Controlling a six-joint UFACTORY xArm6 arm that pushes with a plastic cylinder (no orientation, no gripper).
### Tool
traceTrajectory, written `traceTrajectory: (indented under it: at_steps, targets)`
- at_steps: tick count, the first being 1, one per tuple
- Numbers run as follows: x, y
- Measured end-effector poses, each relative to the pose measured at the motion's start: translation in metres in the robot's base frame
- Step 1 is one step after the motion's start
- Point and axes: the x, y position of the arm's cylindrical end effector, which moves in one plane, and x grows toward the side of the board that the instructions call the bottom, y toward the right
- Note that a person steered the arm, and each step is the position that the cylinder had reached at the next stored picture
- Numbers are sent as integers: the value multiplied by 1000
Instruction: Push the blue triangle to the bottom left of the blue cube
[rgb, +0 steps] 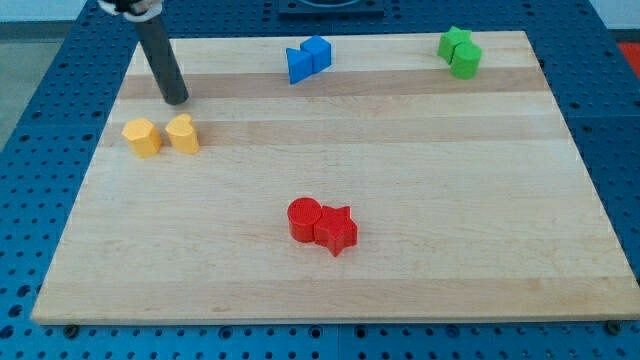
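Red blocks (322, 224) sit nearest the counter's (450, 200) bottom edge, the blue triangle (298, 66) touching the blue cube (317, 52) at the top edge, the tip (177, 100) near the top-left corner, no hand showing.

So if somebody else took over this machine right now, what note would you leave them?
My tip rests on the board near the view's top left, just above the two yellow blocks, far from the blue pair.
The blue triangle sits touching the blue cube, on its left and slightly lower, near the view's top edge.
Done: the triangle already looks about bottom left of the cube.
Left: perhaps check the placement; the green and red blocks need nothing.
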Motion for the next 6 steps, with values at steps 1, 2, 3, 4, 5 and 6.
traceTrajectory:
  at_steps: [1, 2, 3, 4, 5, 6]
  targets:
    - [-51, 12]
    - [-104, 52]
    - [-114, 98]
    - [-78, 128]
    - [-30, 149]
    - [-8, 158]
